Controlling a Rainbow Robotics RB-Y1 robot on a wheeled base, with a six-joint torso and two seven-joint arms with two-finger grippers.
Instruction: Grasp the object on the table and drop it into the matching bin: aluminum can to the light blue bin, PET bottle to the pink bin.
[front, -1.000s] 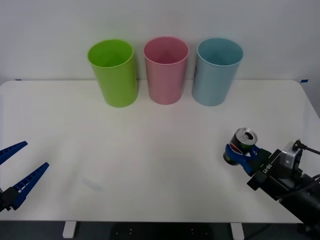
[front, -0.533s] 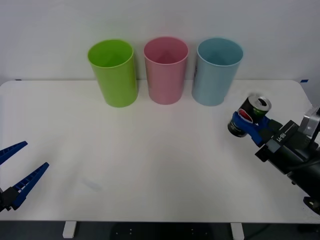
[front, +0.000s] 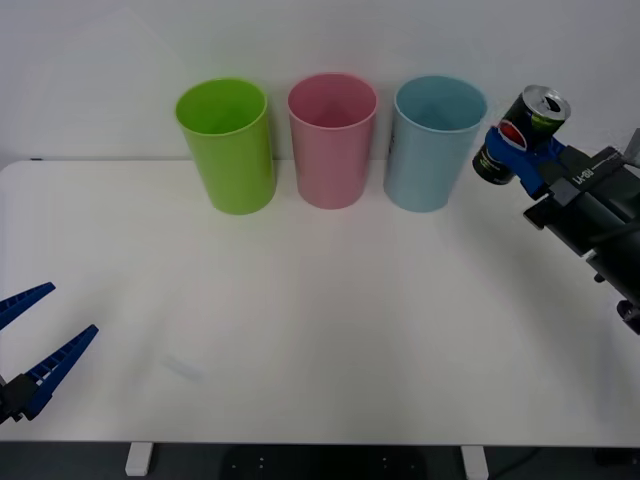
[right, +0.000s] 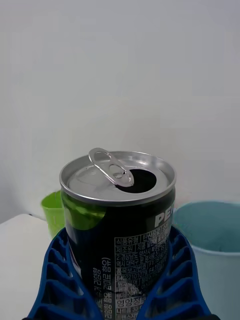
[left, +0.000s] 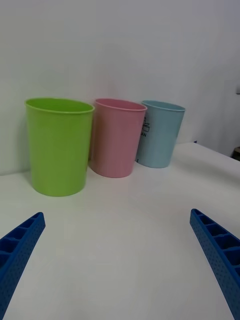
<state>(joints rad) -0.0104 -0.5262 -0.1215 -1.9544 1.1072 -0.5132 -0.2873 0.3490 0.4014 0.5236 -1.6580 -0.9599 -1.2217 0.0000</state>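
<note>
The aluminum can (front: 522, 133), dark with a silver top and blue and red marks, hangs tilted in the air just right of the light blue bin (front: 432, 145), at about rim height. My right gripper (front: 518, 150) is shut on it; in the right wrist view its blue fingers (right: 57, 285) clasp the can (right: 120, 220) on both sides, with the light blue bin's rim (right: 210, 235) below and beside it. The pink bin (front: 332, 140) stands left of the blue one. My left gripper (front: 35, 345) stands open and idle well above the table's front left.
A lime green bin (front: 227, 145) stands left of the pink one; all three line the back of the white table (front: 320, 330). The left wrist view shows the same row: green bin (left: 59, 145), pink bin (left: 117, 136), blue bin (left: 159, 132).
My right gripper has lifted the can from low over the table's right side up and back, to rim height beside the light blue bin. The left arm has not moved.
</note>
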